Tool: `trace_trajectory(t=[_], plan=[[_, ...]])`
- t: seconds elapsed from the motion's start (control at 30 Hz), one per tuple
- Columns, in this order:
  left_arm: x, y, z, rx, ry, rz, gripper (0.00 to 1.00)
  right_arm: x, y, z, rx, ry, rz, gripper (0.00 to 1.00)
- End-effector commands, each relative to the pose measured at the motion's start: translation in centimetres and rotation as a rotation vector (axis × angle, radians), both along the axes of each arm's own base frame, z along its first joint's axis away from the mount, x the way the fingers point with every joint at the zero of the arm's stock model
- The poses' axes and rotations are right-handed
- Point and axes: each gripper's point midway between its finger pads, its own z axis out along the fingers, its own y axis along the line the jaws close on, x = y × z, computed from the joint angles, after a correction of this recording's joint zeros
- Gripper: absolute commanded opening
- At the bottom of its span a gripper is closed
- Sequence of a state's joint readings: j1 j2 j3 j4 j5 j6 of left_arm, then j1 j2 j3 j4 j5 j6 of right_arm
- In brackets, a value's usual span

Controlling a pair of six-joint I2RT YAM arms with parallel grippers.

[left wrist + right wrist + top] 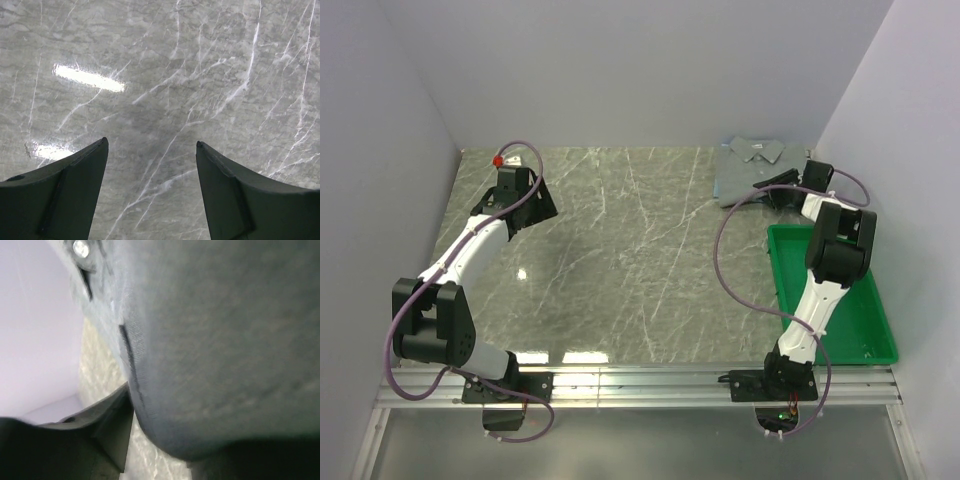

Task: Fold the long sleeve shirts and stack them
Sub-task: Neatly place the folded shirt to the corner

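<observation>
From above, the folded grey shirt (752, 165) lies in the far right corner of the worktop (620, 260), with its collar toward the far wall. The right gripper (775, 190) is at the near right edge of this shirt, so the cloth lies to its left and a little beyond it. The left gripper (532, 205) is well apart, on the other side of the worktop, so the right arm is much the nearer one. The green tray (865, 345) is beside the right arm. I can make out a light blue cloth edge under the grey shirt. In the left wrist view the fingers (75, 200) stand wide apart over bare marble and hold nothing. In the right wrist view grey cloth with one button (80, 247) fills nearly everything. The cloth partly hides one finger (107, 425), so I cannot tell whether this gripper clamps the shirt.
</observation>
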State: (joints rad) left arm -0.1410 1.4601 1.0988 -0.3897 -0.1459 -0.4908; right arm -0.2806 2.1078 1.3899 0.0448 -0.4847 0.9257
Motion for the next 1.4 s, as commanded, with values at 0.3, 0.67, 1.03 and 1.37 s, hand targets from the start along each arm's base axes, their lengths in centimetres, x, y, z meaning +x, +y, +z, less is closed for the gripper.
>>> trace_trajectory(t=[0.3, 0.67, 1.03, 1.37], plan=[[0.0, -0.4, 0.4, -0.018, -0.015, -0.008, 0.76, 2.1, 3.1, 6.8, 0.202, -0.225, 0.046, 0.24], [0.0, -0.5, 0.3, -0.026, -0.009, -0.013, 0.76, 1.4, 5.2, 6.2, 0.260, -0.214, -0.009, 0.23], [0.0, -0.7, 0.4, -0.030, -0.009, -0.017, 0.76, -2.5, 4.2, 6.8, -0.020, -0.036, 0.053, 0.63], [0.0, -1.0, 0.4, -0.045, -0.007, -0.033, 0.76, -4.3, -0.7, 12.4, -0.302, -0.010, 0.009, 0.50]])
